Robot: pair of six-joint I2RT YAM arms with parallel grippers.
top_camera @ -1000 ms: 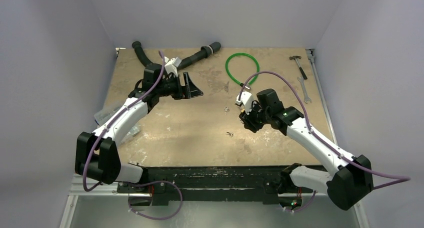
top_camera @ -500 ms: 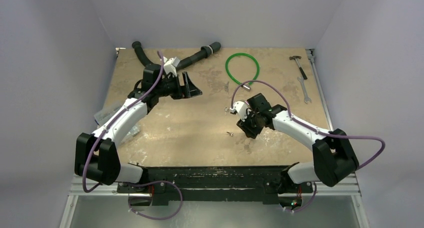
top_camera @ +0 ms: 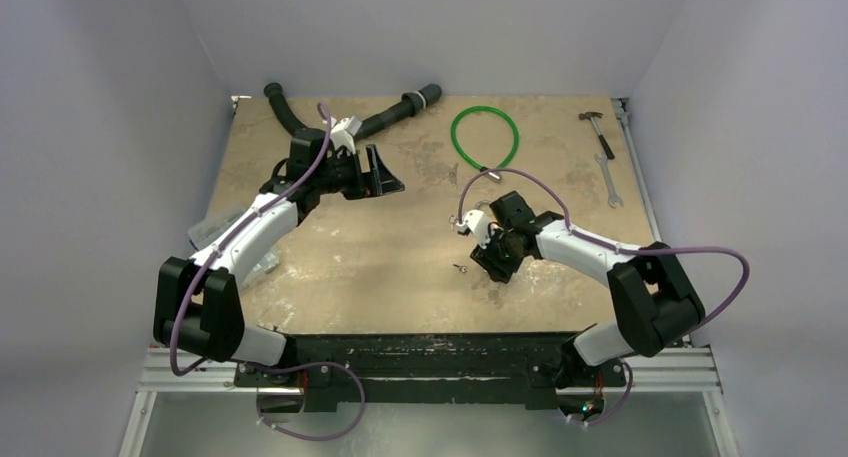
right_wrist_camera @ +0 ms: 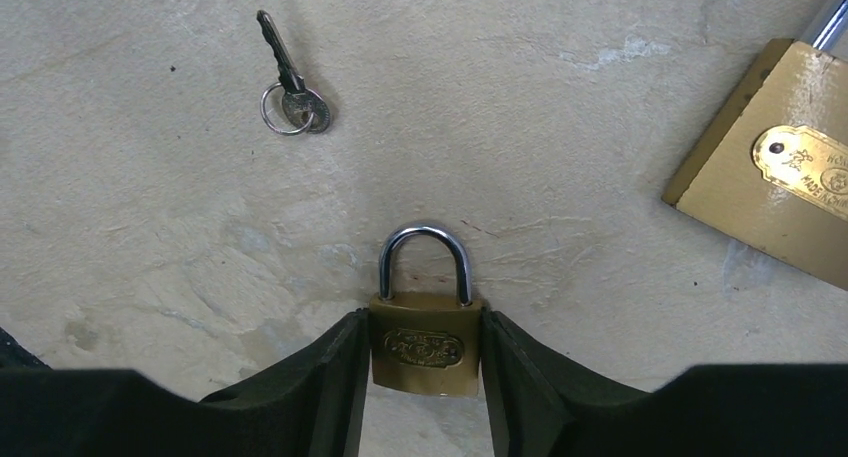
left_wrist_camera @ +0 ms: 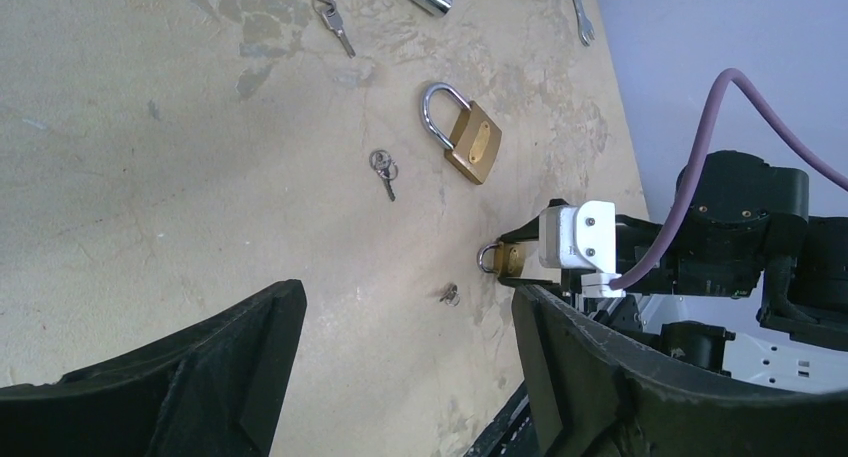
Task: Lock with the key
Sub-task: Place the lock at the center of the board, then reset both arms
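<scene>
Right now, your right gripper [right_wrist_camera: 424, 319] has its two black fingers [right_wrist_camera: 330, 377] pressed against either side of the small square brass padlock [right_wrist_camera: 424, 349]. It is closed partway onto the body. The padlock's curved silver shackle points away from the wrist, and both of its legs are seated in the body. You cannot tell from these views whether the padlock rests on the worn tan table [right_wrist_camera: 150, 207] or is lifted just off it.

The thin silver key [right_wrist_camera: 288, 77] lies flat on the table on its small wire ring. It sits ahead of the right gripper, off to the left in the wrist view, apart from the padlock and touching nothing. From above, you can see it as a small speck [top_camera: 460, 269] just beside the right gripper [top_camera: 492, 257].

A larger brass padlock [right_wrist_camera: 770, 197] lies near the small one, on the opposite side from the key. In the left wrist view, a second ringed key [left_wrist_camera: 384, 169] lies beside that larger brass padlock [left_wrist_camera: 470, 142].

Your left gripper [left_wrist_camera: 405, 307] stands wide open with nothing between its fingers. It hangs over the far left part of the table [top_camera: 385, 172], well apart from the padlock and key.

A green cable loop [top_camera: 484, 137] lies toward the far edge. A small hammer [top_camera: 595, 125] and a flat wrench [top_camera: 608, 177] lie at the far right.
</scene>
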